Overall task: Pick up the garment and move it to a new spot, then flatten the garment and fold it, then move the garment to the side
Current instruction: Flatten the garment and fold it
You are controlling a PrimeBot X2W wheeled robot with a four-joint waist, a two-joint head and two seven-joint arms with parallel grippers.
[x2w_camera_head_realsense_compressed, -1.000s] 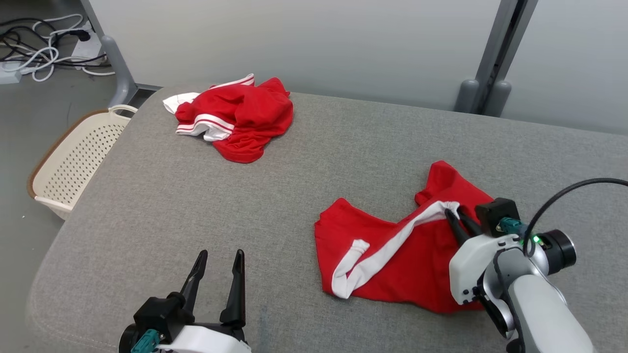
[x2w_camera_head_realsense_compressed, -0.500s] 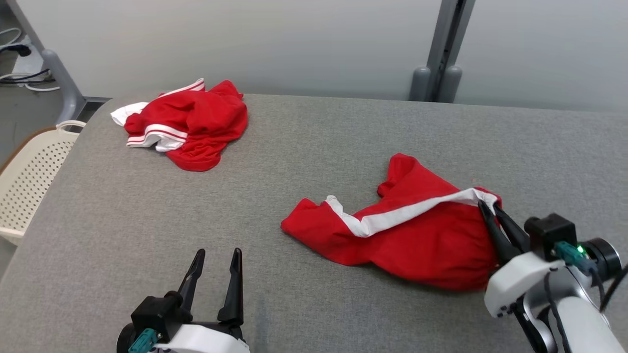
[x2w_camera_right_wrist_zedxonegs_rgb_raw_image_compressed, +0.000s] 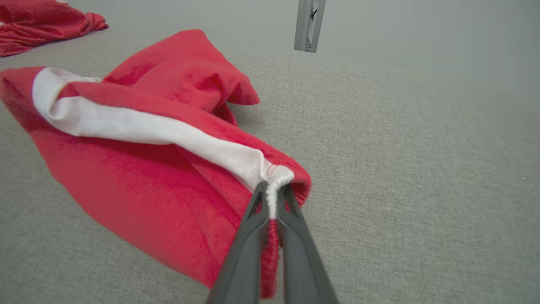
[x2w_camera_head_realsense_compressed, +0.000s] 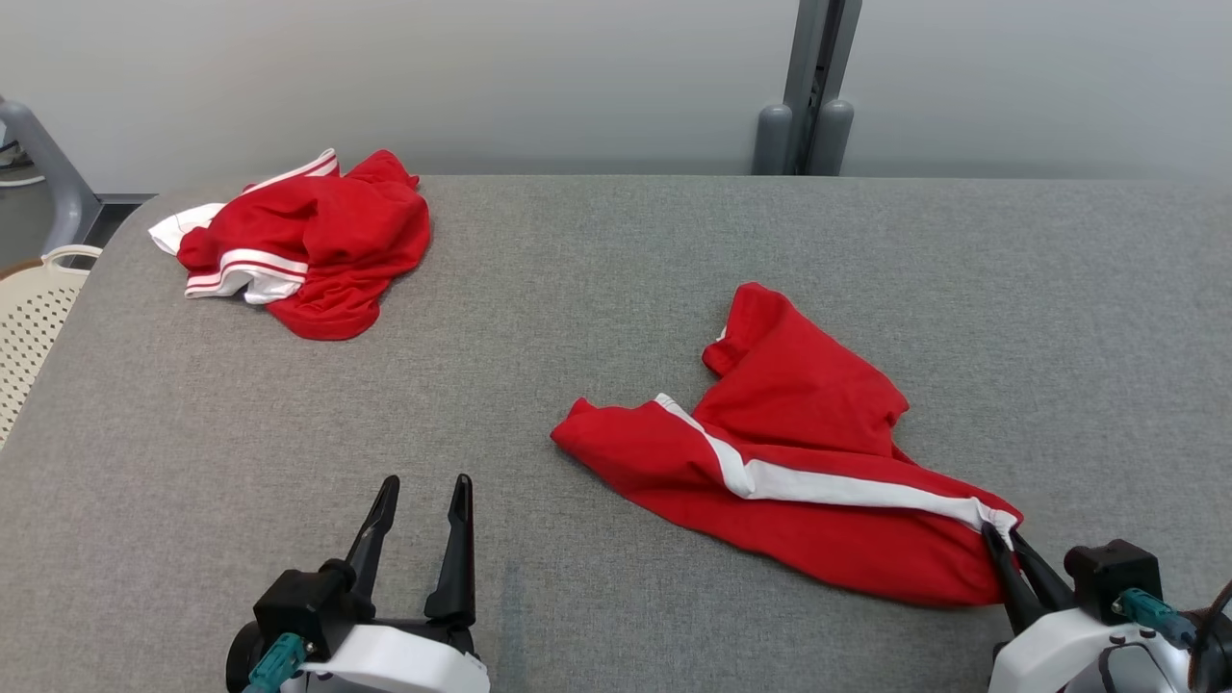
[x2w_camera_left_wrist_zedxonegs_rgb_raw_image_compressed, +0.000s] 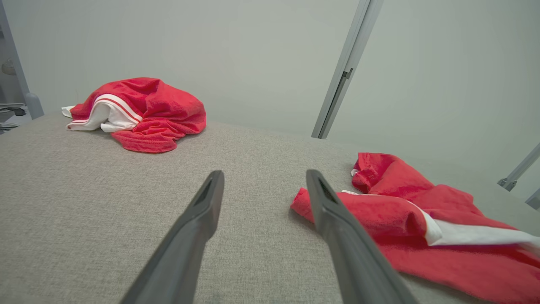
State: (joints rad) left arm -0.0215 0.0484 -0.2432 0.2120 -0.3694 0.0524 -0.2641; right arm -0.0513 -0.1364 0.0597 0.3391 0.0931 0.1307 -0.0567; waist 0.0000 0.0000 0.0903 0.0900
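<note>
Head view: right tool (x2w_camera_head_realsense_compressed: 999,532) pinches the crumpled red garment (x2w_camera_head_realsense_compressed: 818,404) by its white band, near the counter's (x2w_camera_head_realsense_compressed: 577,269) front right corner. Left tool (x2w_camera_head_realsense_compressed: 426,481) spread, empty. Flattening and folding remain.

Crumpled red heap (x2w_camera_head_realsense_compressed: 308,241) lies far left on the grey tabletop (x2w_camera_head_realsense_compressed: 577,289); cream basket (x2w_camera_head_realsense_compressed: 24,337) beside its left edge.

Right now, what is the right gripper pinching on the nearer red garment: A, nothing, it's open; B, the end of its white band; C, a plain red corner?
B: the right gripper is shut on the gathered end of the white band of the garment.
</note>
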